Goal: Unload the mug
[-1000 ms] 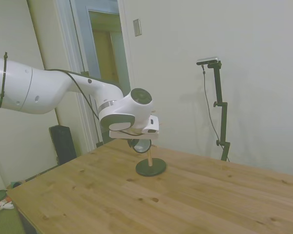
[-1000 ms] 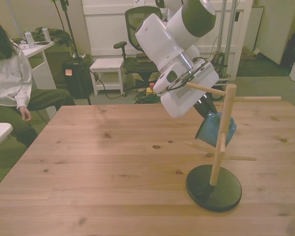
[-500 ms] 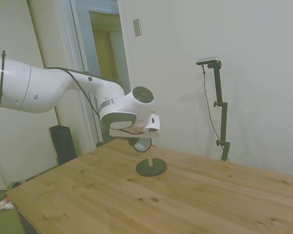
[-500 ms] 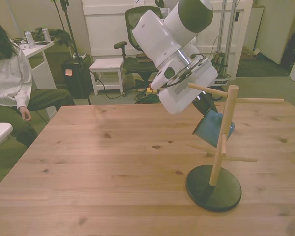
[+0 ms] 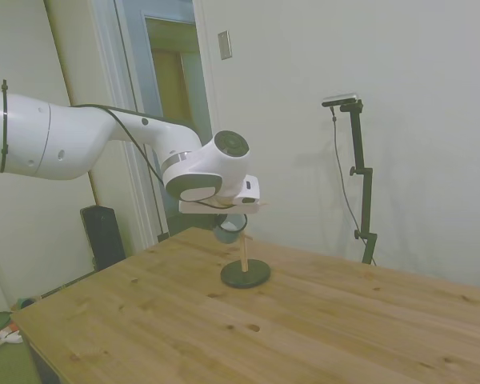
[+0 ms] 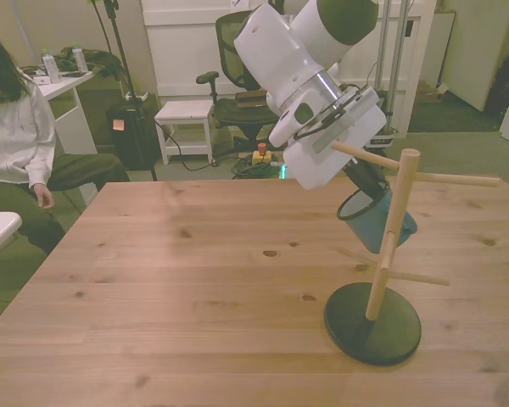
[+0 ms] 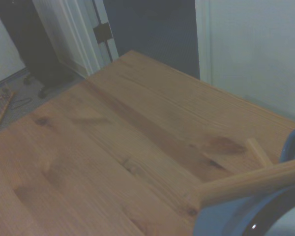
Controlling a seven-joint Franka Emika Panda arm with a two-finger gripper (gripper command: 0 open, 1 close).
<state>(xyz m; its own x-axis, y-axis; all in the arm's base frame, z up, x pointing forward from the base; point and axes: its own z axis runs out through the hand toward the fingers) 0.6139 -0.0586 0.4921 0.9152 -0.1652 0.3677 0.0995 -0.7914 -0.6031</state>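
My gripper [image 6: 366, 180] sits right of centre in the front view, upper half. Its fingers are hidden behind the white hand body and the stand's [image 6: 372, 322] upper peg [image 6: 366, 155]; I cannot tell how far they are open, nor whether they have hold of anything.

The mug [image 6: 374, 221] is just below the gripper, right of centre, tilted with its dark-rimmed mouth toward upper left. The stand's post crosses in front of it and hides part of its right side and handle. Whether it hangs on a peg or is off it, I cannot tell.

Side view: mug [image 5: 230, 223] is a small dark shape under my wrist, centre frame, above the stand's base [image 5: 245, 274]; detail is too small to read.

Wrist view: a blurred blue edge of the mug [image 7: 221, 226] shows, cut off at lower right, with a peg [image 7: 246, 183] across it. Only a sliver of its inside is visible.

A seated person [image 6: 13, 136] is cut off at the front view's left.
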